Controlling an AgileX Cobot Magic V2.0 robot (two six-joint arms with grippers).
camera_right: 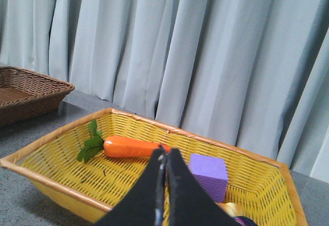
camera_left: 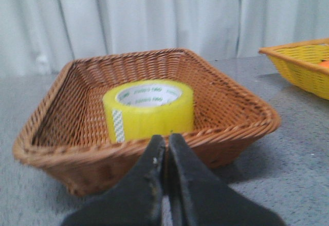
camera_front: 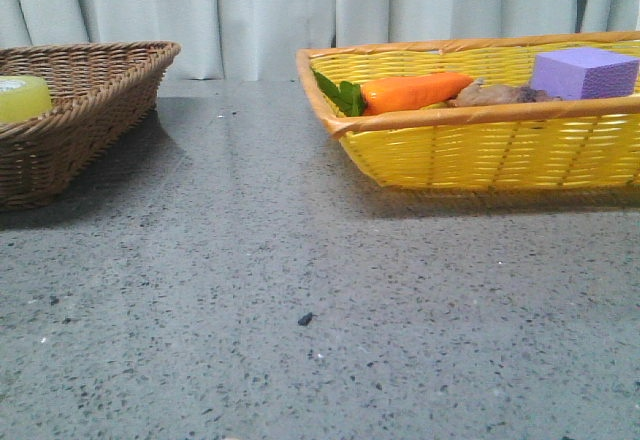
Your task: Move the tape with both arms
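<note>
The yellow-green tape roll (camera_left: 149,108) with its white printed core lies flat in the brown wicker basket (camera_left: 241,108). In the front view only its top edge (camera_front: 22,98) shows inside the brown basket (camera_front: 90,110) at the far left. My left gripper (camera_left: 165,139) is shut and empty, in front of the basket's near rim, apart from the tape. My right gripper (camera_right: 166,154) is shut and empty, above the near side of the yellow basket (camera_right: 56,177). Neither arm shows in the front view.
The yellow basket (camera_front: 480,145) at the right holds an orange carrot (camera_front: 415,90) with green leaves, a purple foam block (camera_front: 583,72) and a brownish item (camera_front: 495,94). The carrot (camera_right: 128,147) and block (camera_right: 208,173) also show in the right wrist view. Grey speckled tabletop (camera_front: 300,290) lies between baskets; curtains behind.
</note>
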